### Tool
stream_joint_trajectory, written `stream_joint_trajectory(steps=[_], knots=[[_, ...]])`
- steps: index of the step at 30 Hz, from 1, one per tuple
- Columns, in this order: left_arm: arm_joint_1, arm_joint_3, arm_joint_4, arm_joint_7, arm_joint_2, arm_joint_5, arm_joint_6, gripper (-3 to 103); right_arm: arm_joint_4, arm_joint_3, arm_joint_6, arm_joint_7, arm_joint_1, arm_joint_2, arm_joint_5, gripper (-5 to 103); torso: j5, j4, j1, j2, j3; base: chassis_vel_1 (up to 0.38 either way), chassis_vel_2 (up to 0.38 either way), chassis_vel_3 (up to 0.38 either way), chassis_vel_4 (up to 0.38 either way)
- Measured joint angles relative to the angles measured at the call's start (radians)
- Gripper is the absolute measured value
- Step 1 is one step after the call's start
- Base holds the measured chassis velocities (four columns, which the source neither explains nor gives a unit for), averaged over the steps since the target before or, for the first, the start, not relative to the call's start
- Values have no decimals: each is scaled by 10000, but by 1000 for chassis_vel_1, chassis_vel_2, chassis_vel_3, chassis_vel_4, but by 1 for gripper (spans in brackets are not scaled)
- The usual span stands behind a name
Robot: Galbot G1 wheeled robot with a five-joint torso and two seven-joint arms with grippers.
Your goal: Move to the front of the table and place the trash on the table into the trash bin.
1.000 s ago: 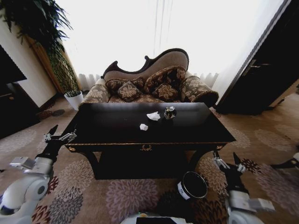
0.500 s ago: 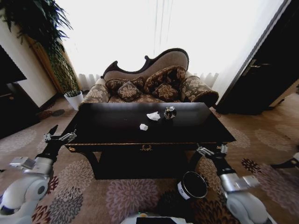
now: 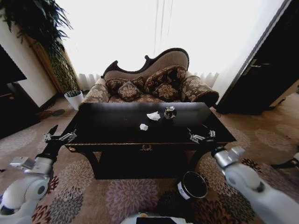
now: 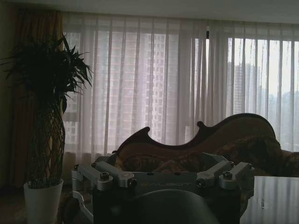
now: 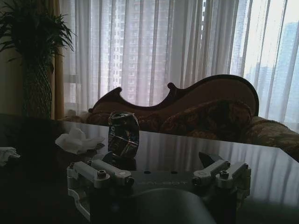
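Note:
The glossy black table (image 3: pixel 112 135) stands right before me. On its middle lies the trash: a crumpled white paper wad (image 3: pixel 153 115) (image 5: pixel 77 141), a smaller wad (image 3: pixel 144 127) (image 5: pixel 5 154) and a dark shiny rounded object (image 3: pixel 170 112) (image 5: pixel 124 134). My right gripper (image 3: pixel 202 136) (image 5: pixel 159 175) hovers open over the table's front right part, short of the shiny object and holding nothing. My left gripper (image 3: pixel 60 137) (image 4: pixel 168 176) is open and empty, beside the table's front left corner. The dark round trash bin (image 3: pixel 192 185) stands on the carpet in front of the table's front right.
An ornate sofa (image 3: pixel 154 84) with cushions stands behind the table, in front of bright curtains. A tall plant in a white pot (image 3: pixel 74 99) (image 4: pixel 42 200) is at the back left. A dark door (image 3: pixel 266 70) is at the right. Patterned carpet (image 3: pixel 117 196) lies around the table.
My right arm has reached forward over the table's front right edge. The left arm and the trash have not moved.

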Motion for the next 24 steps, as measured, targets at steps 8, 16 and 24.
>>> stream_joint_trajectory(steps=[8,16,24], knots=[[0,1,0,0,0,0,-2,100,-1243,-2557,-263,23,3080,-792,526,100,-2,1,0,0,0,0,0,0,0],[0,1,-1,0,1,0,-2,100,-2004,-5406,-459,77,5926,-650,652,100,-1,-1,-1,0,-1,0,0,0,0],[0,0,0,-1,0,0,-2,100,-2703,-7418,-558,139,8165,-64,557,100,-3,1,-1,0,-1,0,0,0,0]])
